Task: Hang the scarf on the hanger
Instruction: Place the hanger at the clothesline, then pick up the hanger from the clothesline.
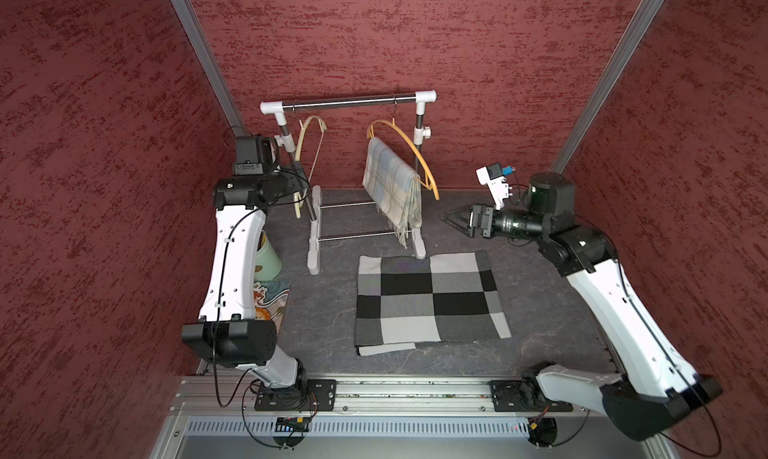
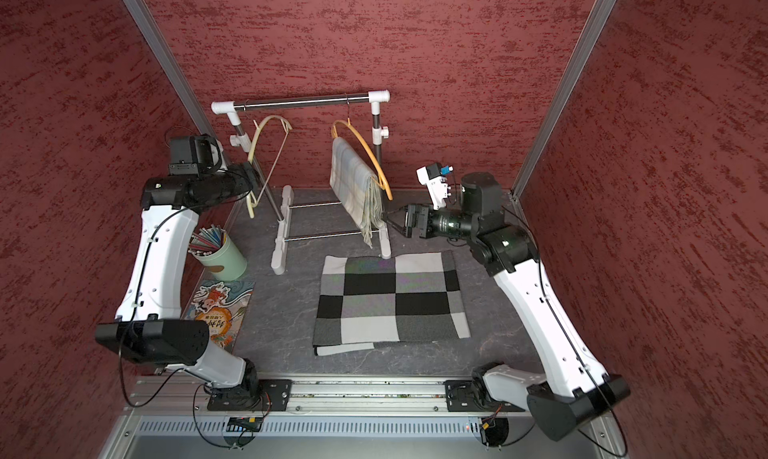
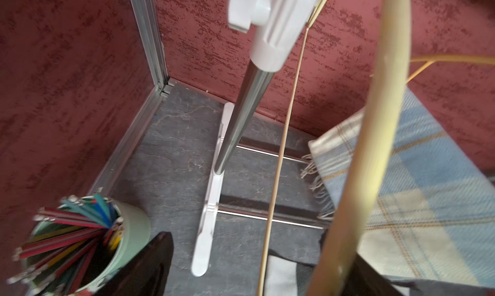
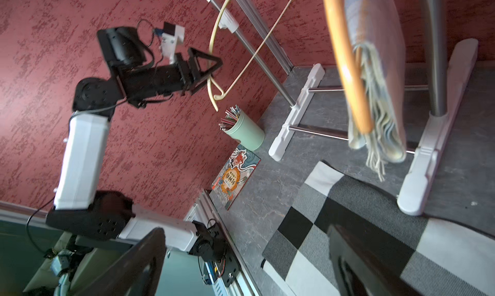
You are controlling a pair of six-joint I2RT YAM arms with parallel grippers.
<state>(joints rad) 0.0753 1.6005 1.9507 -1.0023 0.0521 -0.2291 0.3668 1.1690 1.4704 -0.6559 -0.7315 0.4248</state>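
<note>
**A:** Where is the scarf?

**B:** The plaid scarf (image 1: 390, 182) is folded over the lower bar of the orange hanger (image 1: 419, 153). The hanger hooks onto the rack's rail (image 1: 349, 101), near its right end in both top views. The two halves of the scarf fall about evenly, fringe downmost. That is likely why it sits without sliding.

**A:** And the right gripper?

**B:** The right gripper (image 2: 389, 220) stands wide and empty, level with the fringed edge and just beside it. In the right wrist view nothing lies between its fingers. The cloth's weight is on the hanger alone.

**A:** What is the left one doing?

**B:** The left gripper (image 3: 262, 254) is up by the cream hanger (image 3: 375, 136), at the rail's left end. Its jaws are spread, and the hanger's thick arm passes between them. I cannot tell whether a finger touches it. My guess is that it is there to steady that hanger or hold it clear, since the hanger is bare.

**A:** So it's finished?

**B:** For the plaid scarf it looks so. A grey and black checked cloth (image 1: 432, 299) lies folded flat on the desk (image 1: 316, 311), lower centre, with one edge against the rack's foot. Whether it is to be hung too, I cannot say.
</note>
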